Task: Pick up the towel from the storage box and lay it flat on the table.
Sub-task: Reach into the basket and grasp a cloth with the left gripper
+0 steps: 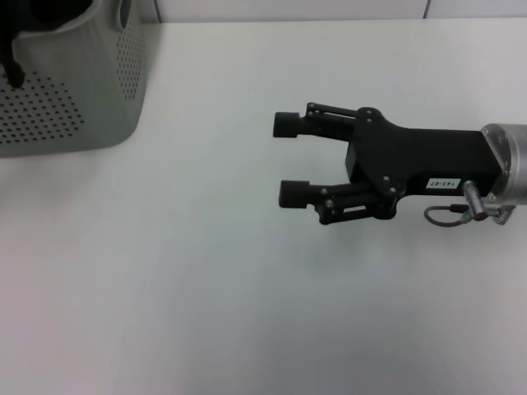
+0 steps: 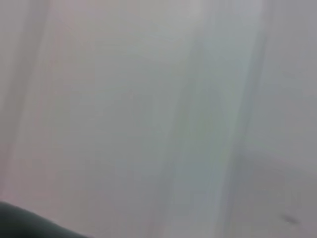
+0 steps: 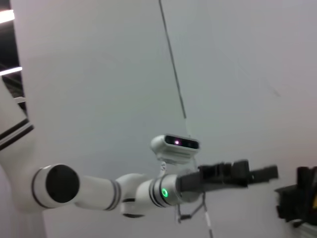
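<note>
The storage box [image 1: 74, 90], light grey-green with rows of small holes, stands at the table's far left corner. I cannot make out the towel for sure in any frame. Something black, perhaps the towel, hangs at the box's rim, at the picture's corner. The right wrist view shows my left gripper [image 3: 262, 173] from the side, farther off. My right gripper [image 1: 286, 160] is open and empty, lying level just above the white table [image 1: 206, 288] to the right of the box, fingers pointing toward it. The left wrist view shows only a blurred pale grey surface.
A dark shape with a sliver of yellow [image 3: 297, 201] sits at the edge of the right wrist view beside my left gripper; I cannot tell what it is. A pale wall runs behind the table's far edge [image 1: 329, 21].
</note>
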